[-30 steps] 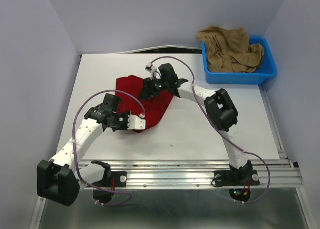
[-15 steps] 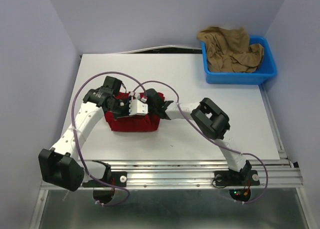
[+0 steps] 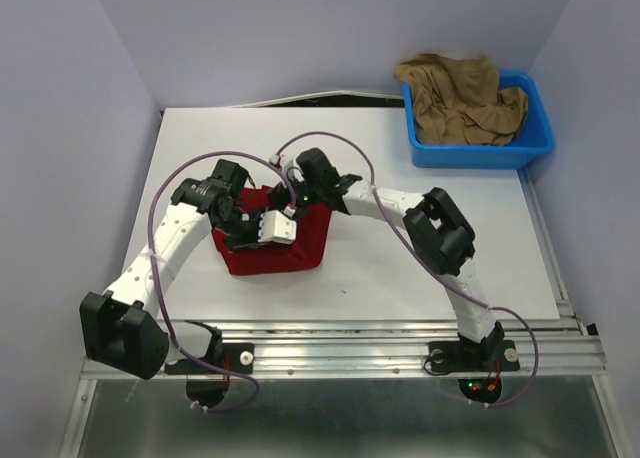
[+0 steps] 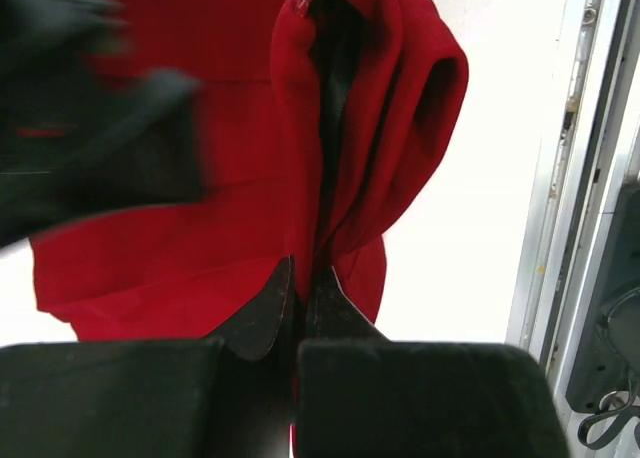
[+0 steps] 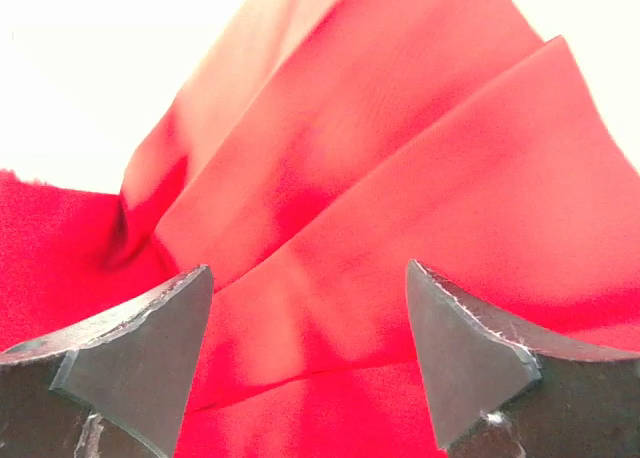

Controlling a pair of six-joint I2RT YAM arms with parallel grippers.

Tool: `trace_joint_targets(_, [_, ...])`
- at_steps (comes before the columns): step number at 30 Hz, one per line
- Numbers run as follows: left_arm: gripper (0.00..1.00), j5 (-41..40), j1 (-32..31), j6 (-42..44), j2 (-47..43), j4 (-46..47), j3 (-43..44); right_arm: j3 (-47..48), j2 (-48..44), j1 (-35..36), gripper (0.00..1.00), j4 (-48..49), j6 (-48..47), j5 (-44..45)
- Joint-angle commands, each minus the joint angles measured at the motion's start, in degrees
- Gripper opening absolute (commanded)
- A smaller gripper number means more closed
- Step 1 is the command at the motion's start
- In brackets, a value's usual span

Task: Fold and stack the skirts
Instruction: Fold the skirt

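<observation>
The left claw [image 4: 302, 271] is clamped on a doubled edge of the red skirt [image 3: 290, 253], and its wrist view shows that edge gathered into a loose, rolled fold running away from the fingertips. Half a second ago both claws met over the skirt, which was bunched into a narrow strip. A second ago it lay spread in a wider, slanted shape. Now it sits as a squarer, compact pad on the left middle of the desk [image 3: 400, 268], reaching a little farther toward the front than the strip did.

Just beside the left claw, the right claw [image 5: 308, 270] is over the skirt's middle. Its jaws stand wide apart above smooth red cloth, gripping nothing. The change reads as one fold brought across, with the right side let go of it while the left has not yet released. The rolled edge in the left wrist view suggests that this fold is not lying flat, so some smoothing probably remains.

At the far right, well apart from all this, the tan skirt [image 3: 460, 103] lies crumpled in the bin [image 3: 480, 156], unfolded. The stacking has therefore not begun.
</observation>
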Motion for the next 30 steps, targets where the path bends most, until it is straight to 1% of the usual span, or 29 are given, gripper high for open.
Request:
trace_joint_targets(1, [0.0,2.7,-1.1,1.6,-1.5,-3.3,-0.4,9.4,-0.6,-4.9,0.83,-2.1,-3.0,3.1])
trace_joint_targets(2, [0.0,3.0,-1.1,1.8,-1.5,-3.5,-0.4,11.8,-0.1,-4.9,0.83,-2.2,-3.2,3.5])
trace_joint_targets(7, [0.0,2.9,-2.1,1.6,-2.1,-4.3,-0.2,16.5,4.3,-6.9,0.82,-2.1,-3.5,5.1])
trace_joint_targets(12, [0.0,2.7,-4.0,0.8,-3.0,-4.3,-0.2,17.8,9.9,-6.9,0.81,0.6,-4.6,4.4])
trace_joint_targets(15, [0.0,2.6,-4.0,-0.4,-2.0,-4.2,0.9,18.1,12.3,-6.9,0.78,1.7,-4.3,1.9])
trace_joint_targets(17, [0.0,2.7,-4.0,-1.3,-0.6,-4.2,2.8,18.0,14.2,-6.9,0.67,1.8,-3.4,0.3])
trace_joint_targets(18, [0.0,2.4,-4.0,-1.5,-0.1,-4.2,3.4,17.6,14.5,-6.9,0.59,2.0,-3.0,-0.6])
trace_joint_targets(19, [0.0,2.4,-4.0,-1.8,0.5,-4.2,4.9,16.8,14.5,-6.9,0.55,2.6,-2.5,-1.6])
trace_joint_targets(20, [0.0,2.4,-4.0,-2.2,1.6,-4.1,5.6,14.2,13.9,-6.9,0.51,5.1,-1.1,-3.7])
trace_joint_targets(21, [0.0,2.3,-4.0,-2.6,2.3,-4.0,6.4,12.7,13.5,-6.9,0.43,6.7,-0.3,-4.8])
trace_joint_targets(23, [0.0,2.0,-4.0,-3.5,4.3,-3.5,8.7,9.3,12.0,-6.9,0.36,8.7,1.0,-7.2])
trace_joint_targets(25, [0.0,1.9,-4.0,-4.2,5.7,-2.9,10.7,7.1,10.9,-6.9,0.3,9.5,1.6,-8.6])
trace_joint_targets(30, [0.0,0.2,-3.7,-5.6,10.0,0.1,12.1,-1.1,6.3,-6.4,0.28,12.8,3.0,-11.7])
